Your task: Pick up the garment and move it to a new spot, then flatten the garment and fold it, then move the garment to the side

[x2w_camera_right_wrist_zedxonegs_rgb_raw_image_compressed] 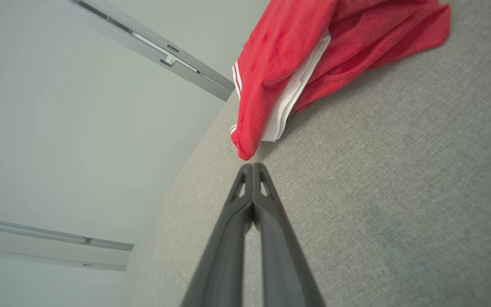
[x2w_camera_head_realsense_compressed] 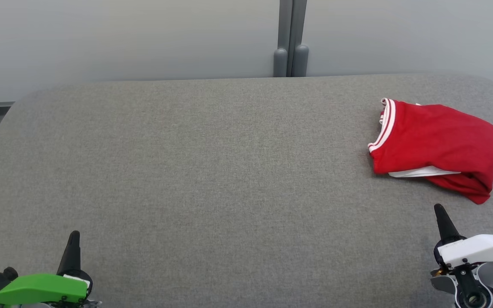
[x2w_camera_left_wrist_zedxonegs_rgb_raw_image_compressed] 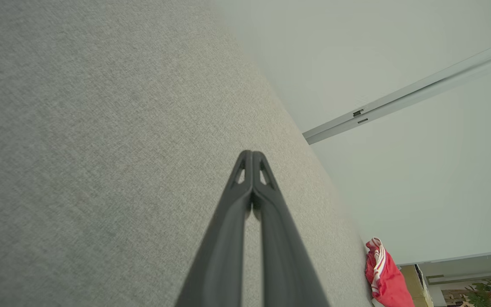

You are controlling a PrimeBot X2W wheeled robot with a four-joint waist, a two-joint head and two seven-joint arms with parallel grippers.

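- Head view: I look from high, forward and down, across the whole grey fabric-covered table [x2w_camera_head_realsense_compressed: 212, 171].
- Left wrist view: I look low along the left gripper [x2w_camera_left_wrist_zedxonegs_rgb_raw_image_compressed: 252, 153], skimming the table; the crumpled red white-striped garment [x2w_camera_left_wrist_zedxonegs_rgb_raw_image_compressed: 384, 275] lies far off.
- Right wrist view: same low angle along the right gripper [x2w_camera_right_wrist_zedxonegs_rgb_raw_image_compressed: 252, 165], garment near; all views share it.

A grey, cloth-covered tabletop [x2w_camera_head_realsense_compressed: 212, 171] with rounded far corners carries a red garment [x2w_camera_head_realsense_compressed: 439, 145] with white trim, lying in a loosely folded, rumpled bundle. The bundle sits well to the right of the grey post [x2w_camera_head_realsense_compressed: 290, 55] behind the tabletop's far edge.
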